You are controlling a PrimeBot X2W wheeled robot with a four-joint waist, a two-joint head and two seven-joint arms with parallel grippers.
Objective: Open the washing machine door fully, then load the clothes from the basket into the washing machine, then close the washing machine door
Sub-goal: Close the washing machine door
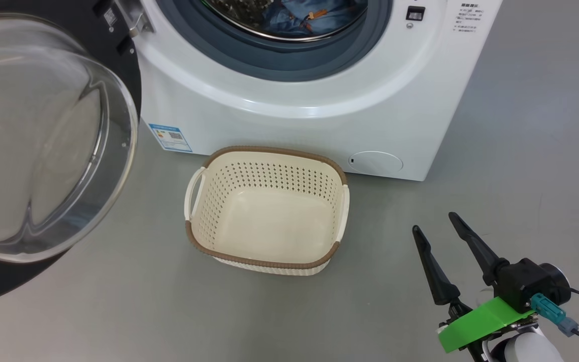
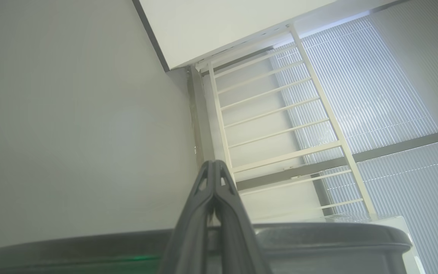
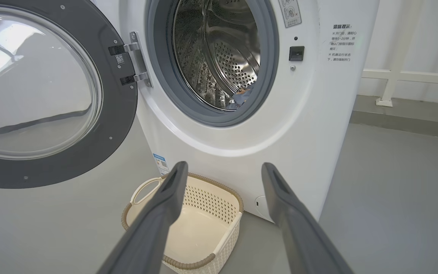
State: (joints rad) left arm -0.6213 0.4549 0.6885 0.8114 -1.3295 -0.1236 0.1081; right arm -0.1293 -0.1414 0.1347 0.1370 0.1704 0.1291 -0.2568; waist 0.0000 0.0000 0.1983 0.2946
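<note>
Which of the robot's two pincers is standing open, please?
The right pincer, spread wide near the basket; the left pincer is pinched shut.

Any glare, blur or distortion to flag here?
Head view: the glass of the washing machine door distorts the floor behind it. Left wrist view: bright hazy window, left gripper soft. Right wrist view: reflections on the door glass, right gripper soft up close.

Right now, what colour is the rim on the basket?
The rim is brown, woven-looking, on the cream basket; the head view shows it best.
</note>
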